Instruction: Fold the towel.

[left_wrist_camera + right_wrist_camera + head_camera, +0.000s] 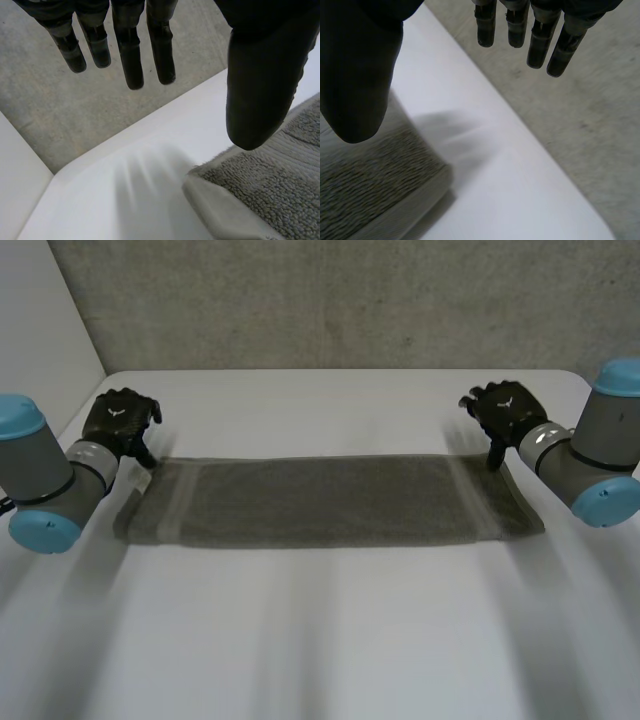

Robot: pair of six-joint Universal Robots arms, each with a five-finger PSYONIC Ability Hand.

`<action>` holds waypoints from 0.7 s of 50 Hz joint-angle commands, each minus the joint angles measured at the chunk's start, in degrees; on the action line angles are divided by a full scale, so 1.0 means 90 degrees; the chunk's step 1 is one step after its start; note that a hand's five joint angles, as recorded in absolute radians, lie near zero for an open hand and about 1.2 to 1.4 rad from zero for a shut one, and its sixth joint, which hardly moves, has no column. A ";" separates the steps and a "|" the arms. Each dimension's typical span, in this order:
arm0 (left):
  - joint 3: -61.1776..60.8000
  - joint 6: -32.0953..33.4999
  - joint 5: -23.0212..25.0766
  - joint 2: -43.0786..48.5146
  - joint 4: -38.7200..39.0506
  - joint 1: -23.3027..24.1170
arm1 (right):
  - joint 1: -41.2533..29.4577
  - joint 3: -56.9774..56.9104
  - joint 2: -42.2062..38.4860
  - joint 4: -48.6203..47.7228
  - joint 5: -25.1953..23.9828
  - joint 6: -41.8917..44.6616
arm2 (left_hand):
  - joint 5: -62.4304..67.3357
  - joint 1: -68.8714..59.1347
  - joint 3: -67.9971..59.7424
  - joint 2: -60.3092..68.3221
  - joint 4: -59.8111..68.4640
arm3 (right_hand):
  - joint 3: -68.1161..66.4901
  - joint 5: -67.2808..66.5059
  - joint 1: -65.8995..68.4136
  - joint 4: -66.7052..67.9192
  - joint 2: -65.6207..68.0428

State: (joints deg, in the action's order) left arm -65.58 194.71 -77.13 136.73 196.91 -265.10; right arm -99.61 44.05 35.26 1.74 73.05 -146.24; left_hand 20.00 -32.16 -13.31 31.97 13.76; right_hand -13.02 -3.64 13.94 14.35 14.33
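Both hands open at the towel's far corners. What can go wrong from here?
1. In each wrist view only the thumb is over the towel; the fingers reach past its edge over bare table. Closing could miss the corner or catch just the hem.
2. One hand may pinch more of the cloth than the other, skewing the fold.

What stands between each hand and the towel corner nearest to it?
Nothing visible does. The left hand is at the far left corner of the towel, and the right hand is at its far right corner. Both hands are open above the white table.
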 commanded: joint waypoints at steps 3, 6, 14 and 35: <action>-0.0544 -0.0004 -0.0102 -0.0767 -0.0014 -0.0007 | -0.0162 0.1293 0.1303 -0.0399 0.0408 -0.0088 | -0.1095 0.1335 0.0368 -0.1314 -0.0417 | 0.0335 0.0405 -0.0438 -0.0483 -0.0481; -0.0895 -0.0013 -0.0092 -0.1215 -0.0014 -0.0027 | -0.0192 0.1561 0.1581 -0.0409 0.0428 -0.0167 | -0.1096 0.1336 0.0368 -0.1314 -0.0417 | 0.0335 0.0405 -0.0438 -0.0483 -0.0481; -0.2494 -0.0072 0.0015 -0.2767 0.0073 -0.0105 | 0.0012 0.3599 0.3405 -0.0292 0.0263 -0.0782 | -0.1058 0.1298 0.0368 -0.1277 -0.0417 | 0.0335 0.0405 -0.0438 -0.0483 -0.0481; -0.4412 -0.0082 0.0025 -0.3688 0.1119 0.0334 | 0.0697 0.4754 0.2460 -0.0300 -0.0656 -0.0402 | -0.1058 0.1298 0.0368 -0.1277 -0.0417 | 0.0335 0.0006 -0.0039 -0.0483 -0.0082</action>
State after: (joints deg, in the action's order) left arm -105.51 194.01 -76.85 102.94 206.67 -262.24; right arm -93.79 87.06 61.05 1.28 69.39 -151.46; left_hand 10.95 -25.31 -13.31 23.45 13.76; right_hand -13.02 -3.64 13.71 14.35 14.33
